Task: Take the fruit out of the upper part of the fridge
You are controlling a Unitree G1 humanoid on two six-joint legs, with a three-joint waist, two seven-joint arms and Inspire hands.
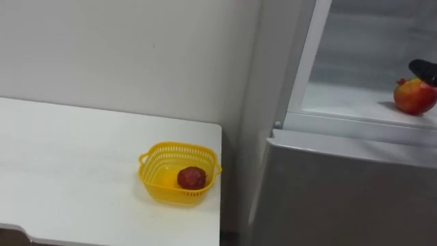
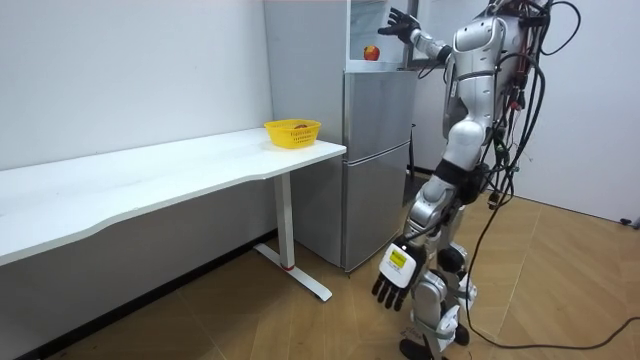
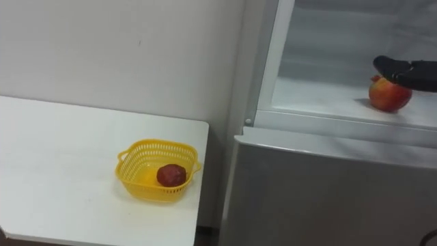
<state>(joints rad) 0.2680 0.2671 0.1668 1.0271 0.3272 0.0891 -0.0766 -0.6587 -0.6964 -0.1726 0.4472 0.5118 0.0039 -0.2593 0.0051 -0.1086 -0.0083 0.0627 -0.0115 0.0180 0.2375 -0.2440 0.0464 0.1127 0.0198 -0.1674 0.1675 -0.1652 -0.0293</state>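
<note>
A red-yellow apple (image 1: 414, 96) lies on the white shelf (image 1: 341, 101) of the open upper fridge compartment, left of its middle. My right hand (image 3: 404, 70) reaches in from the right, its dark fingers stretched straight just over the top of the apple and not curled round it. In the room view that hand (image 2: 400, 22) is raised at the fridge's top with fingers spread. My left hand (image 2: 391, 283) hangs relaxed beside my leg. I stand right in front of the fridge (image 2: 375, 160).
A yellow basket (image 1: 179, 145) with a dark red fruit (image 1: 192, 178) in it stands at the right end of the white table (image 1: 68, 164), next to the fridge. The lower fridge door (image 1: 341, 198) is shut. A bare wall lies behind the table.
</note>
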